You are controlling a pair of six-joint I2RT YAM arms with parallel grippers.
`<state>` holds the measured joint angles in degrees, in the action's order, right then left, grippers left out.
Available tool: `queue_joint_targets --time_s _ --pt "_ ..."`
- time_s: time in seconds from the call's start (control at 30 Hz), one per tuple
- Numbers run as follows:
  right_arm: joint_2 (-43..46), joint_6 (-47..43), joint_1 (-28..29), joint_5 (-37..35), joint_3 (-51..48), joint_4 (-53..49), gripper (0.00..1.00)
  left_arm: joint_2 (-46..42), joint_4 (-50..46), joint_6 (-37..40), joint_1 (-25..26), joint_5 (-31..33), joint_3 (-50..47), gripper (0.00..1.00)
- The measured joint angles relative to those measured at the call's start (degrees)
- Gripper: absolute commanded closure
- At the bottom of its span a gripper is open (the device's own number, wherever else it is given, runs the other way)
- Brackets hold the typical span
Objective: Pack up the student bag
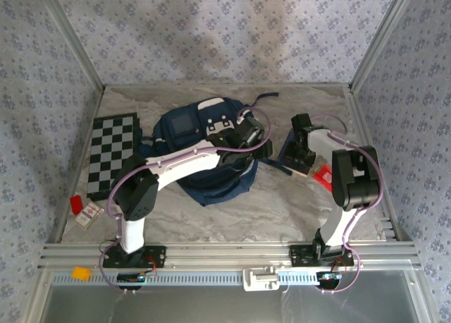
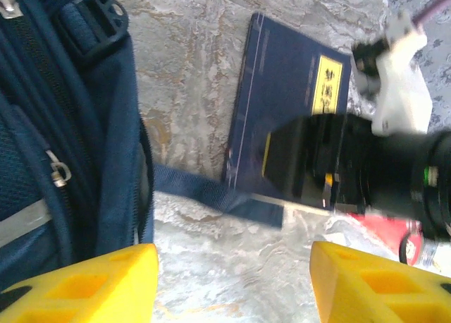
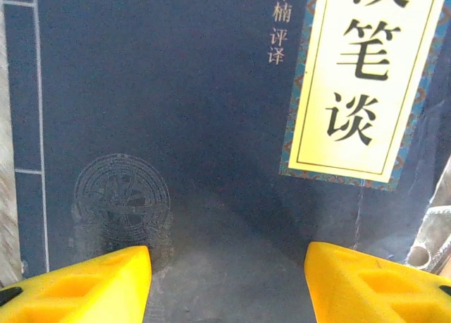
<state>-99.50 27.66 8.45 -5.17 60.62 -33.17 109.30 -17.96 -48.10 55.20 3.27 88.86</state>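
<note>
The student bag [image 1: 201, 150], navy with white trim, lies mid-table; its zipped side and a buckle show in the left wrist view [image 2: 63, 125]. A loose strap [image 2: 204, 190] trails from it toward a dark blue book [image 2: 289, 104] with a yellow title label. My left gripper [image 2: 232, 288] hovers open over bare table between bag and book, at the bag's right edge [image 1: 262, 148]. Directly over the book cover [image 3: 176, 111], my right gripper [image 3: 229, 288] is open too, its yellow fingertips [image 3: 84, 288] wide apart near the label [image 3: 366, 76]. Seen from above, it points down at the book [image 1: 301, 157].
A folded checkerboard [image 1: 113, 154] lies left of the bag. A small red object [image 1: 76, 204] and a card box [image 1: 89, 214] sit near the front left. A red packet [image 1: 324, 176] lies beside the book. Metal frame rails [image 1: 225, 256] border the table.
</note>
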Motion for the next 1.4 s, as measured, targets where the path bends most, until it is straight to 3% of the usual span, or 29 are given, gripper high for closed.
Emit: queue_joint_targets --time_s 0.3,0.43,0.63,0.93,1.4 --pt "11.9 1.4 0.0 3.8 -9.0 -4.3 0.37 6.9 -0.5 -5.5 3.6 -0.5 5.8 0.45" --pt "14.3 1.4 -4.0 8.4 -8.5 -4.8 0.38 10.8 -1.5 -6.4 4.5 -0.2 10.0 0.49" --pt "14.6 1.2 -8.9 12.6 -7.9 -4.8 0.43 16.2 -1.7 -8.0 4.4 -0.3 14.4 0.59" --pt "14.7 1.2 -14.4 14.0 -11.9 -4.0 0.45 23.4 -2.7 -8.8 4.5 -2.4 19.0 0.61" --pt "12.8 1.2 -13.7 16.4 -14.1 -1.4 0.45 27.2 -3.7 -9.0 4.6 -5.2 20.4 0.66"
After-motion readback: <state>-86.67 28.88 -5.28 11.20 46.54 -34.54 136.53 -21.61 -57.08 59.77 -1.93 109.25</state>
